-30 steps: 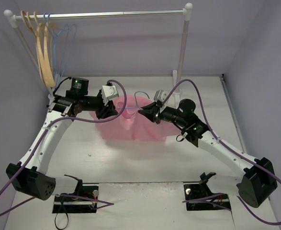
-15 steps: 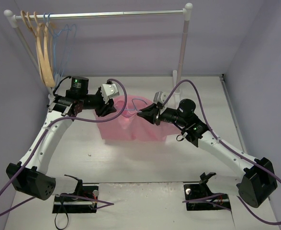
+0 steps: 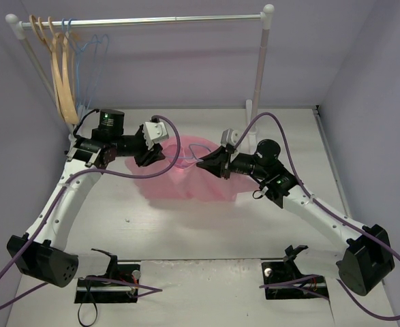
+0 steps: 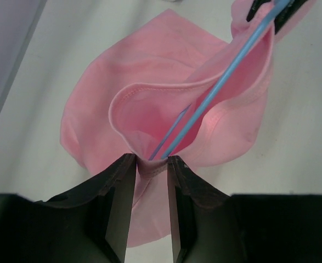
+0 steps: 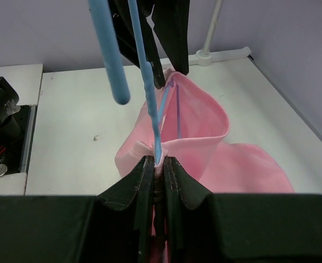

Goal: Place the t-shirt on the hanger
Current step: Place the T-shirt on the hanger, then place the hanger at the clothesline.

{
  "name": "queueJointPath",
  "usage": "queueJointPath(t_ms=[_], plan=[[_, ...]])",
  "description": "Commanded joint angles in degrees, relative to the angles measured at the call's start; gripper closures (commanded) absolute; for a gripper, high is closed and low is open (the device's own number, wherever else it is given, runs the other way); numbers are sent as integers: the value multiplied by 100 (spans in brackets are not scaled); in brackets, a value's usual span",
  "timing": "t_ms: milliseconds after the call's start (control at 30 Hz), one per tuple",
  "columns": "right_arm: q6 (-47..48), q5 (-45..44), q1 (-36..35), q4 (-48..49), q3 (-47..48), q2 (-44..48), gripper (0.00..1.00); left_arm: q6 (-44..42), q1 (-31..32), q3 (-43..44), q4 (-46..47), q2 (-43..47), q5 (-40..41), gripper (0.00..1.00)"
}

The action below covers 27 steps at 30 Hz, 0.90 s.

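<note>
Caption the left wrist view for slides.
Left claw grips the t-shirt at its neckline as the blue hanger slants into the opening.

lavender walls [image 3: 186, 61] — white table [image 3: 206, 231]

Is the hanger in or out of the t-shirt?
Partly in: the hanger runs down into the t-shirt through its neck opening.

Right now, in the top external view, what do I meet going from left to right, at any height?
Wooden hangers, blue wire hangers on the rail, left end effector, right end effector, the rack's right post. The t-shirt spans both end effectors.
</note>
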<state>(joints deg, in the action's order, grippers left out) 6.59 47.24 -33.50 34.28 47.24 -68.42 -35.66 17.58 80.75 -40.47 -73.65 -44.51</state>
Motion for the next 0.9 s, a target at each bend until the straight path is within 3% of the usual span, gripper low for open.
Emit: queueJointPath(t_ms=[0,133,433,767,867], plan=[[-193,329,80,650,373,57,100,-336,26,178,-198,17,-558,70],[-263,443,133,641,408,92,100,-546,26,292,-610,-150,-813,70],[-386,707,168,632,514,13,100,-468,26,239,-462,-159,-822,70],[-457,760,168,571,646,-154,100,-354,219,178,-277,-71,-945,100],[-378,690,194,335,742,-189,100,-162,228,29,-111,43,-919,100]])
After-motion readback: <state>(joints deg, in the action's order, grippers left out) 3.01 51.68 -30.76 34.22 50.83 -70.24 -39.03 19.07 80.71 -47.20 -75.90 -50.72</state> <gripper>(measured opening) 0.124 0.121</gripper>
